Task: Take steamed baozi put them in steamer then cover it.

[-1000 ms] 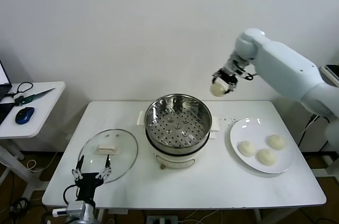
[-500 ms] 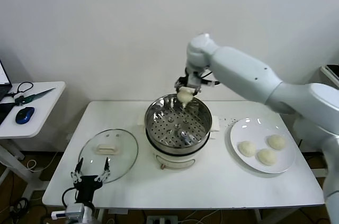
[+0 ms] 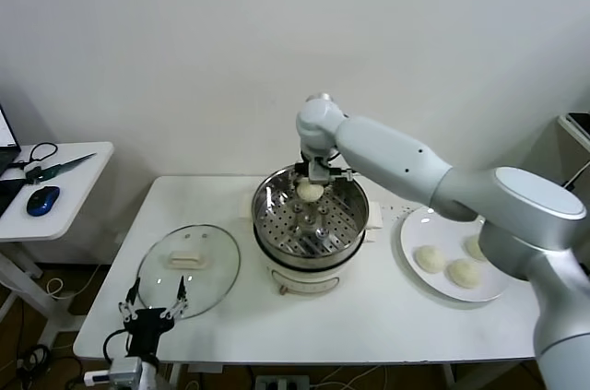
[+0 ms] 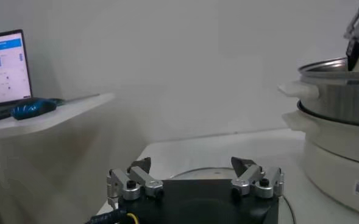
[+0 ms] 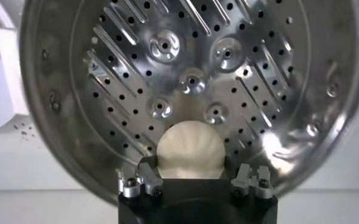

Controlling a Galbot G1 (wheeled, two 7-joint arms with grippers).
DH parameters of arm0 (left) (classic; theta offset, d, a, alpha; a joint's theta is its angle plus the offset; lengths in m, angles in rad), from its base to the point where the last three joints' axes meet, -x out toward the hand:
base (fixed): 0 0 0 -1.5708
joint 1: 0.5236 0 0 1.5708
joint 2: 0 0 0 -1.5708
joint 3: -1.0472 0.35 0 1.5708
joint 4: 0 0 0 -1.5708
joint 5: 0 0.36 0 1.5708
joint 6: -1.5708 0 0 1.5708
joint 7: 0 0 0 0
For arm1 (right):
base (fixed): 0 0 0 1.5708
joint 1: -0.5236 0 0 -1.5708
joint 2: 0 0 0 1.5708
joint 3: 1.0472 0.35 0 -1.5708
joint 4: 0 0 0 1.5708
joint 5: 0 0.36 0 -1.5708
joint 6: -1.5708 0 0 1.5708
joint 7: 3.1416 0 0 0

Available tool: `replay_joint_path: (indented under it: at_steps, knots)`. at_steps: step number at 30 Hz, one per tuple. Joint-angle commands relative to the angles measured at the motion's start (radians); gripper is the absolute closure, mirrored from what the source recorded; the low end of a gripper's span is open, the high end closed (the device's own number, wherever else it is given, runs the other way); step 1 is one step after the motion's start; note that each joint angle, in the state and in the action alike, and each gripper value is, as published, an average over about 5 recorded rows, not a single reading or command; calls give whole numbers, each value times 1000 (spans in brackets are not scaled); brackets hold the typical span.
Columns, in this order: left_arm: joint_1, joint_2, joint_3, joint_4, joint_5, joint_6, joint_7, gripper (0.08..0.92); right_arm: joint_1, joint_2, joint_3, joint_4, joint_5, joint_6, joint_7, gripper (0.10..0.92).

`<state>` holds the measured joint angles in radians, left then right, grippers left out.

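Observation:
The steamer [image 3: 275,224] stands mid-table, shiny, with its perforated tray [image 5: 191,79] bare. My right gripper [image 3: 311,185] reaches down inside its rear rim, shut on one steamed baozi [image 3: 311,193]. In the right wrist view that baozi [image 5: 191,149] sits between the fingers [image 5: 145,175], just over the tray. Three more baozi [image 3: 430,258] lie on the white plate [image 3: 412,224] at the right. The cover [image 3: 214,272], clear glass with a white handle, lies flat at the left. My left gripper [image 3: 154,302] hangs open at the table's front edge, just before the cover.
A small white side table [image 3: 64,178] at the far left carries a blue mouse [image 3: 42,199], scissors and a laptop [image 4: 5,67]. From the left wrist, the steamer [image 4: 337,97] rises at the right side, with the right gripper's fingers [image 4: 354,45] over its rim.
The right arm swung left from above the plate side to over the steamer and lowered the baozi inside its rim. The left gripper sank slightly at the table's front edge.

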<state>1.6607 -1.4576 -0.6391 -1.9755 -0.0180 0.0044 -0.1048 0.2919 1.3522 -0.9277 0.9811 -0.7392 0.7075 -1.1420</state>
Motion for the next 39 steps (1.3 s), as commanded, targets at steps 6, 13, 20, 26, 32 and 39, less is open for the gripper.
replay_joint_path:
  at_steps: [6,13,20,26,32,39]
  knots:
    - [7,4,1,-1,3,-3,0,177,-57,10,11,-7,-55,-21,5,300]
    - [7,3,3,-3,8,-3,-1,177,-25,-15,12,29,-1,-46,-12,211]
    - [7,0,4,-4,16,-1,-2,177,56,-80,26,77,133,-25,-39,203]
    - [10,0,3,-15,20,2,-3,177,178,-234,-35,122,456,-139,-64,203]
    - [7,2,6,-25,21,3,1,177,326,-439,-231,189,818,-515,92,203]
    - [9,2,6,-33,18,2,-2,177,272,-608,-232,177,1137,-876,105,203]
